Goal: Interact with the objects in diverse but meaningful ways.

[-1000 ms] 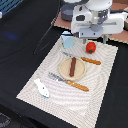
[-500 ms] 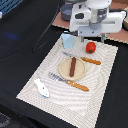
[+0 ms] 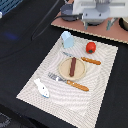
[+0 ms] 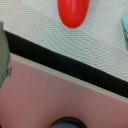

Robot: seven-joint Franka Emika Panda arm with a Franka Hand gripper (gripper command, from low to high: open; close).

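Red tomato-like ball (image 3: 90, 47) cropped in wrist view; gripper (image 3: 99, 19) open and empty

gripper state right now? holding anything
Gripper: open. No toy seen in it.

My view, by colour: red tomato-like ball (image 3: 90, 47); light blue carton-shaped block (image 3: 67, 39); white-and-blue fish (image 3: 42, 88); dark brown sausage stick (image 3: 73, 66) on tan plate (image 3: 64, 70); cream finely striped placemat (image 3: 105, 85); black tablecloth (image 3: 25, 40); pink board (image 4: 45, 100).
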